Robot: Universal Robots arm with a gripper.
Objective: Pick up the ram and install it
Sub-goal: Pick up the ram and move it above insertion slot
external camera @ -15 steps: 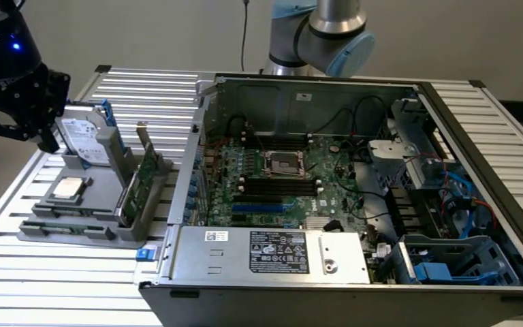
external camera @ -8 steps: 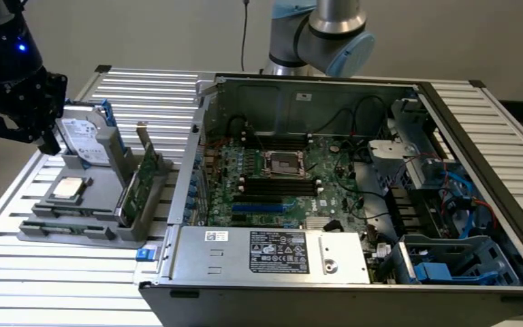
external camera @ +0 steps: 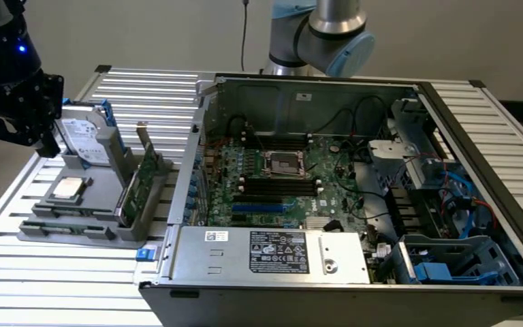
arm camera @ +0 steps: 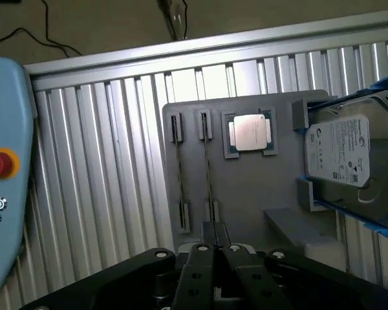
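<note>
Two rams stand on edge in narrow slots of the grey holder point(arm camera: 246, 187): one ram point(arm camera: 178, 171) and a second ram point(arm camera: 207, 174) beside it. In the exterior view they lie low at the holder's front point(external camera: 62, 227). My gripper point(arm camera: 215, 234) hovers above the holder, fingers together with nothing between them, its tips over the near end of the second ram. In the exterior view the black gripper point(external camera: 27, 129) hangs at the far left, above the holder. The open computer case shows the motherboard point(external camera: 280, 180) with dark memory slots point(external camera: 280, 185).
The holder also carries a square silver processor point(arm camera: 251, 132), a hard drive point(arm camera: 349, 161) in a blue frame and a tall green card point(external camera: 144, 180). A teach pendant point(arm camera: 6, 161) with a red button lies on the slatted table point(arm camera: 103, 161). The case wall point(external camera: 196, 157) rises beside the holder.
</note>
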